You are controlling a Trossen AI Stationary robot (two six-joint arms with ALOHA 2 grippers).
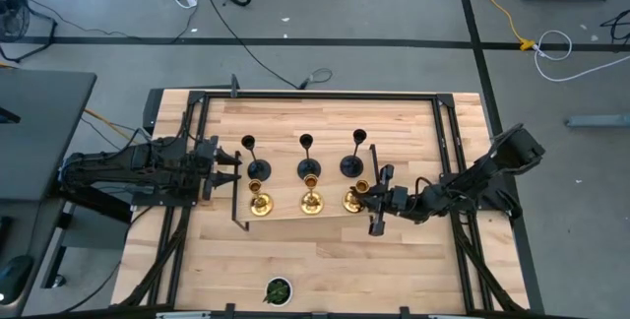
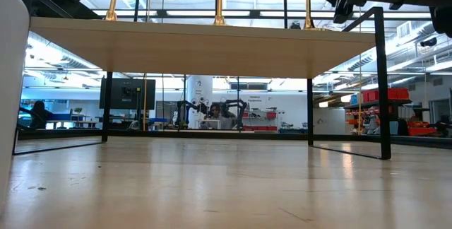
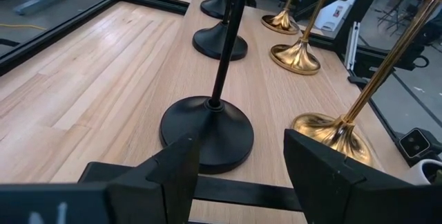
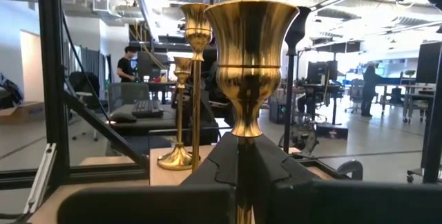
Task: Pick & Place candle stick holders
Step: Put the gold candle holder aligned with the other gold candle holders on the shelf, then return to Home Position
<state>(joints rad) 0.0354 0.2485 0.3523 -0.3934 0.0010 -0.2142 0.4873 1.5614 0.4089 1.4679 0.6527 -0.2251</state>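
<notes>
Three black candle stick holders [image 1: 309,167] stand in a far row and three gold ones [image 1: 311,201] in a near row, on their round bases, on a raised wooden shelf [image 1: 285,211]. My right gripper [image 1: 372,197] is shut on the rightmost gold holder [image 4: 251,51]. My left gripper [image 1: 234,166] is open at the shelf's left end. Its fingers [image 3: 181,175] stand just short of the leftmost black holder's base [image 3: 207,133] and touch nothing. My right gripper pinches the rightmost gold holder's thin stem [image 4: 241,151] between its two fingers, a little below the cup. The fingers come level from the table's right and lie across the stem. The holder stands upright, and its base [image 1: 351,201] appears to rest on the shelf.
The shelf stands on black legs [image 2: 383,80] above the table top, as the low view shows. A small white round thing with green inside [image 1: 278,289] sits near the table's near edge. A black frame [image 1: 315,95] rims the table.
</notes>
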